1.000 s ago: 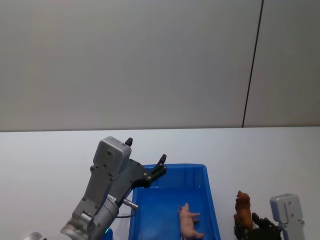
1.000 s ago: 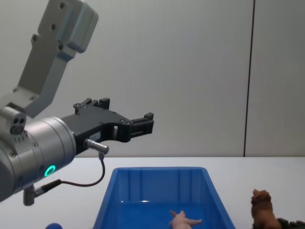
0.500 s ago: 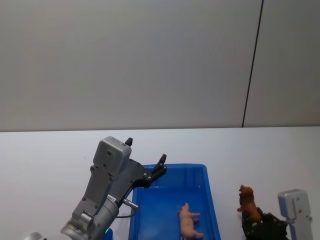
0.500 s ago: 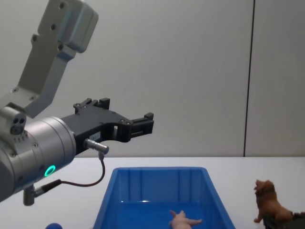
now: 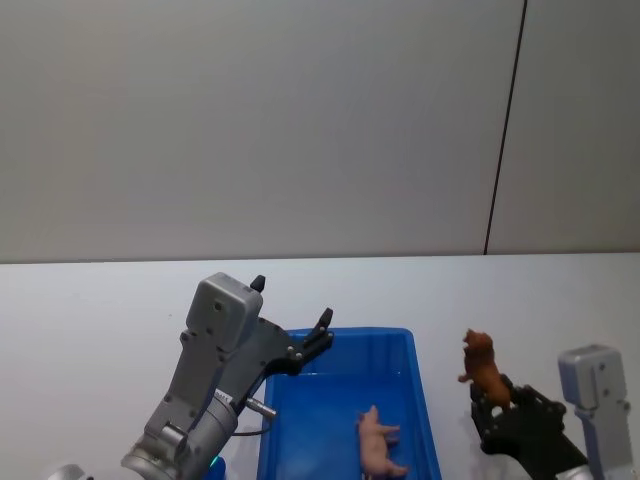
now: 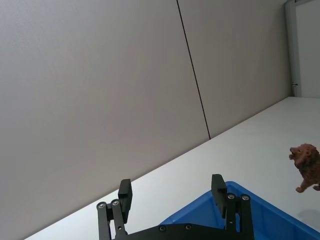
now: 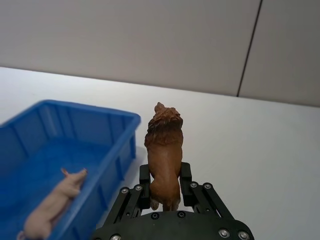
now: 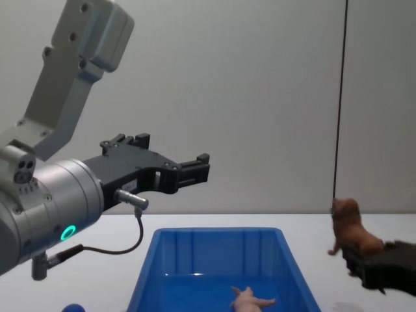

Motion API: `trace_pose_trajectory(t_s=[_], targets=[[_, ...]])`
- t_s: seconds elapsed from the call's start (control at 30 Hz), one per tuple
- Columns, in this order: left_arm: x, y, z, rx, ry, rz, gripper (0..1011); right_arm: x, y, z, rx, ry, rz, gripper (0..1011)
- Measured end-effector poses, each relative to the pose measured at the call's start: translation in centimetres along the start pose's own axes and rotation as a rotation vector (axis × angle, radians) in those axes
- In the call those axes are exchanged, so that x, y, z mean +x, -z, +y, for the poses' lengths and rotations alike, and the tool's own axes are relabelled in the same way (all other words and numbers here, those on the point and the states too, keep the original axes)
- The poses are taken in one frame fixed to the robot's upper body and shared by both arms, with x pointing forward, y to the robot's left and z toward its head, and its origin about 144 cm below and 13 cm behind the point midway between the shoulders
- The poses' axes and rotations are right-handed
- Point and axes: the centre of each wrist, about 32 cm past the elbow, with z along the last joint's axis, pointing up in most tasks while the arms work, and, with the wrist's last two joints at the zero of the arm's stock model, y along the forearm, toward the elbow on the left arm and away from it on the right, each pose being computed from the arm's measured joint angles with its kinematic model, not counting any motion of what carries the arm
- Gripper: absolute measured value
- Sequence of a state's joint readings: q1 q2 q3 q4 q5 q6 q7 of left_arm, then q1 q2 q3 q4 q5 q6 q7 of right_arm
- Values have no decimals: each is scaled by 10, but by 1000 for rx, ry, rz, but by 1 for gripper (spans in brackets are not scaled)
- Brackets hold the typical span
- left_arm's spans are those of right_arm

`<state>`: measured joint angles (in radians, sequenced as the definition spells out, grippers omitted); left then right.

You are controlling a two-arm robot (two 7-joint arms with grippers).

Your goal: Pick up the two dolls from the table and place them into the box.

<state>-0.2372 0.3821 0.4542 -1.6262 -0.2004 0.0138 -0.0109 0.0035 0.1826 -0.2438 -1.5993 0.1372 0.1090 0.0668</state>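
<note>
The white table (image 5: pixel 80 320) is flat and smooth; its near part is cut off in the head view. The box (image 5: pixel 372 332) is of bright blue plastic, rectangular, with sloping walls and a rim. Its near end falls below the edge of the head and chest views, and the left arm partly hides its far left corner in the head view. The left gripper (image 6: pixel 171 186) hangs high over the left side of the box, its black metal fingers spread wide with nothing between them. The right gripper (image 7: pixel 165 174) is at the right of the box, raised above the table, and its fingers are closed narrowly on the rear body of the brown doll (image 7: pixel 164 145). This doll is shaggy, with a mane, and its hind legs are hidden between the fingers. The pink doll (image 5: pixel 378 445) is smooth and lies on the box floor. A small blue ball (image 8: pixel 74 308) is mostly cut off at the lower edge of the chest view.
</note>
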Motion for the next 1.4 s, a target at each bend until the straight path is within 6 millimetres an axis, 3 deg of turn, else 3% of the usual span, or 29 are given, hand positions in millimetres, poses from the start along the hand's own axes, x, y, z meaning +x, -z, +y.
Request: trace_pose_trajectory(t_s=[0.47,1.07,1.4], targets=[[0,0,0,0,0,0,1001,-8,-26,22,62,-149,8,331],[0,0,0,0,0,0,1001,-20,-40,50,42,-280,28,334],[0,0,0,0,0,0,1001,-24,-43,60,22,-307,36,662]])
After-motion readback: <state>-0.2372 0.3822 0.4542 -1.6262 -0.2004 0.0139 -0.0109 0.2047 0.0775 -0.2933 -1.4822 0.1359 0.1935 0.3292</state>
